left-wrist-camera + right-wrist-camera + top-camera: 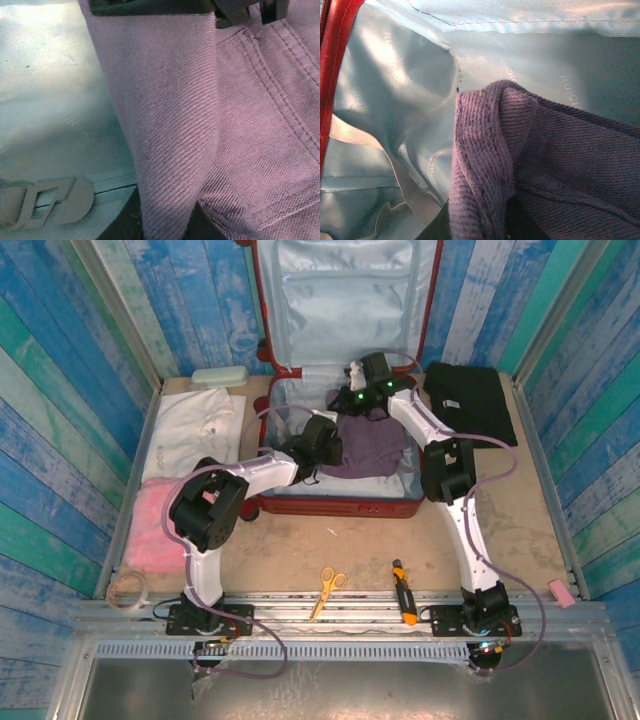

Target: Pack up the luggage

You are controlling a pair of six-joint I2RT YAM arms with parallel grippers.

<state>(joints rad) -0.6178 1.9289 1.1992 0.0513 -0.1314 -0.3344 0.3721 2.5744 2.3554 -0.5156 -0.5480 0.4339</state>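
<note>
The luggage (340,507) lies open in the upper middle of the top view, with its lid leaning back against the blue wall. Inside it, on the light blue lining (395,100), sits a purple cloth (372,448). The cloth is bunched up and not flat yet. If the two arms pull different ways, it could stretch tight and slip out of one grip. If they let go too soon, it could stay in a lump or hang over the red rim, and then the lid may not close well. The left pincer (165,220) is closed tight on a fold of the purple cloth, which runs up between its dark fingers. The right pincer (477,220) is clamped on another thick fold, near the back corner of the luggage. Out on the surface (360,550), a black cloth (470,400) waits at the right, a white cloth (195,435) and a pink cloth (160,525) at the left, and scissors (328,585) lie near the bottom.
</note>
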